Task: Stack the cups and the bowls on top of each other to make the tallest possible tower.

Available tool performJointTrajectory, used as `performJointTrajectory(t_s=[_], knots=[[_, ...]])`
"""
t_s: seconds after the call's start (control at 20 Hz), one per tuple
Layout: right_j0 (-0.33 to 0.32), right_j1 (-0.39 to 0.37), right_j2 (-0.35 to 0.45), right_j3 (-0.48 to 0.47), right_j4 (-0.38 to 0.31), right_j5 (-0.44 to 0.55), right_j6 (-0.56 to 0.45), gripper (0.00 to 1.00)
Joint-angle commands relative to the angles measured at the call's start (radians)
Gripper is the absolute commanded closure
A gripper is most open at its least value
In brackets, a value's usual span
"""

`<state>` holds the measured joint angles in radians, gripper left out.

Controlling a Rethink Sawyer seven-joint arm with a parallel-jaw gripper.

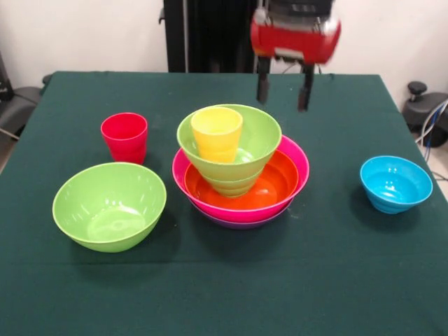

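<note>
The tower stands mid-table: a purple bowl [241, 222] lowest, a hot pink bowl [297, 162] in it, an orange bowl [276, 183] inside that, then a lime green bowl [257, 136] holding a yellow cup [217, 133]. A second green rim shows under the top green bowl. A red cup [124, 136] stands upright to the left. In front of it sits a large lime green bowl [109, 205]. A small sky blue bowl [395, 183] sits to the right. My gripper [283, 89] hangs open and empty above and behind the tower, slightly to its right.
The dark green table cloth [336, 280] covers the table. Black chair parts and cables show off the table's left and right edges.
</note>
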<state>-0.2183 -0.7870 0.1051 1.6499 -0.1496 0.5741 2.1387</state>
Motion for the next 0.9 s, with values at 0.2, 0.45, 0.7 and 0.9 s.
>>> performJointTrajectory(t_s=[0.2,0.45,0.7,0.9], knots=[[0.091,0.018,0.056,-0.020,0.015,0.086,0.081,0.00],[0.151,0.065,0.028,-0.070,0.025,0.075,0.136,0.00],[0.182,0.088,0.004,-0.099,0.042,0.080,0.143,0.00],[0.183,0.124,-0.011,-0.114,0.045,0.059,0.122,0.00]])
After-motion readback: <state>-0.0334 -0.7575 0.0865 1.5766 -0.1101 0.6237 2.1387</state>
